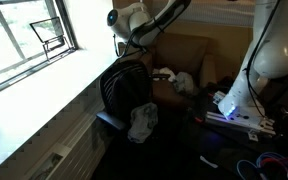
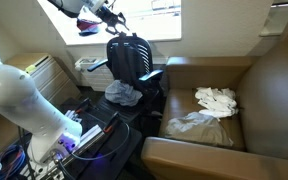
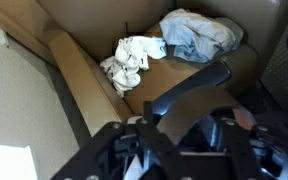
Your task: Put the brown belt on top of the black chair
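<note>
The black chair (image 1: 124, 85) with a mesh back stands by the window; it also shows in an exterior view (image 2: 131, 58). My gripper (image 1: 125, 44) hovers just above the top of the chair back, as both exterior views show (image 2: 110, 19). In the wrist view the gripper (image 3: 184, 140) is half open around the brown belt (image 3: 184, 92), which arcs as a stiff brown strip between the fingers. The belt is too small to make out in the exterior views. The chair's mesh back shows at the wrist view's right edge (image 3: 287, 60).
A grey cloth (image 1: 142, 122) lies on the chair seat. A brown sofa (image 2: 269, 90) behind the chair holds a white cloth (image 3: 134, 55) and a grey-blue cloth (image 3: 199, 35). The window sill (image 1: 44, 90) runs beside the chair. The robot base (image 2: 50, 147) and cables stand near.
</note>
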### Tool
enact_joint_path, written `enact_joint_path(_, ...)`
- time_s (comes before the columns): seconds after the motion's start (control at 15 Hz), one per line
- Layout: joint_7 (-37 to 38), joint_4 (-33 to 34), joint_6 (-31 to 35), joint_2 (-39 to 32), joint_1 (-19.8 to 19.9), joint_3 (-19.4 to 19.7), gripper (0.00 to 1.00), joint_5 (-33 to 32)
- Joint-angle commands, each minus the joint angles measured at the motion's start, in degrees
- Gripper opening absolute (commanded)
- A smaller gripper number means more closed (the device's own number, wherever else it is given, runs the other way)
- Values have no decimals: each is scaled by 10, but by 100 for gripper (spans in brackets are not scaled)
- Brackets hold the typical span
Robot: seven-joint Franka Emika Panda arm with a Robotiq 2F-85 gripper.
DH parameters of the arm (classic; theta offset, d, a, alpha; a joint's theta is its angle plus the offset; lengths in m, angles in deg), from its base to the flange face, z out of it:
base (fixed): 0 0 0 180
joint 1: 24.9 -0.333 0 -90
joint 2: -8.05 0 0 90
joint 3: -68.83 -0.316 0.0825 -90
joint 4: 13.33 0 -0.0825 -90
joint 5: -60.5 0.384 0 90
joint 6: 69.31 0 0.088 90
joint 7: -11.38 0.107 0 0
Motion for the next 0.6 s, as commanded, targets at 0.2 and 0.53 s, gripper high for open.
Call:
enact_joint_path(0.2, -28, 52, 52, 0, 32, -7, 99, 185)
enact_joint_path(0.53, -13, 71, 100, 10, 58, 4, 100, 319)
